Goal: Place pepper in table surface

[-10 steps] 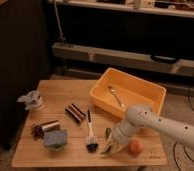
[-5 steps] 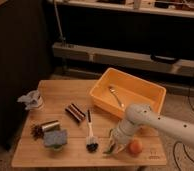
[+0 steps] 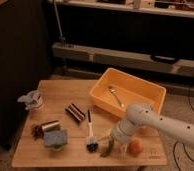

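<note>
While the wooden table [image 3: 65, 150] fills the lower frame, a yellow bin [image 3: 102, 95] holds a spoon [image 3: 115, 95]; the gripper [image 3: 115, 145], jaws unclear, hangs by the pepper [image 3: 109, 148].

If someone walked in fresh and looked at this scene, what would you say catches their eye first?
Probably the bright yellow-orange bin at the back right of the wooden table surface, with a spoon lying inside it. Next, the white robot arm reaching in from the right, its gripper down near the table's front edge. There the dark-green pepper lies between a black-bristled brush and a round orange fruit.
</note>
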`<state>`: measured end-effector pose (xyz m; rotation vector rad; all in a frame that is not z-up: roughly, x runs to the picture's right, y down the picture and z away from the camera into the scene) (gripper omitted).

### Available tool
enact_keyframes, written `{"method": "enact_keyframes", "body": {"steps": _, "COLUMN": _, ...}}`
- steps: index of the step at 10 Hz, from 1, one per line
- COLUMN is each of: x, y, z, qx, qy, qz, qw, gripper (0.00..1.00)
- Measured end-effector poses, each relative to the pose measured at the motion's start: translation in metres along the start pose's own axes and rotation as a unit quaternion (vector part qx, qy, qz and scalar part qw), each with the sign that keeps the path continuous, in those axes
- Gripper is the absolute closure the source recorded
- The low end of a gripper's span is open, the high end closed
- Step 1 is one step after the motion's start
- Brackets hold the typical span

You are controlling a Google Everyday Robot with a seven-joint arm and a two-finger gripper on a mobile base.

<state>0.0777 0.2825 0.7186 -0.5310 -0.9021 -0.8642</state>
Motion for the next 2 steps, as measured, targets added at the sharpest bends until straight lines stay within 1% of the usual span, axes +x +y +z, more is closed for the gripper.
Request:
{"method": "enact_keyframes", "body": {"steps": 1, "x": -0.0013, "y": 0.0051, "z": -0.0078, "qx": 0.006, "qy": 0.014, "qz": 0.018, "qw": 0.9997, "gripper": 0.20}}
{"method": "enact_keyframes", "body": {"steps": 2, "x": -0.0018, "y": 0.0124, "z": -0.0149, "qx": 0.013, "qy": 0.028, "qz": 0.046, "qw": 0.9984, "gripper": 0.20}}
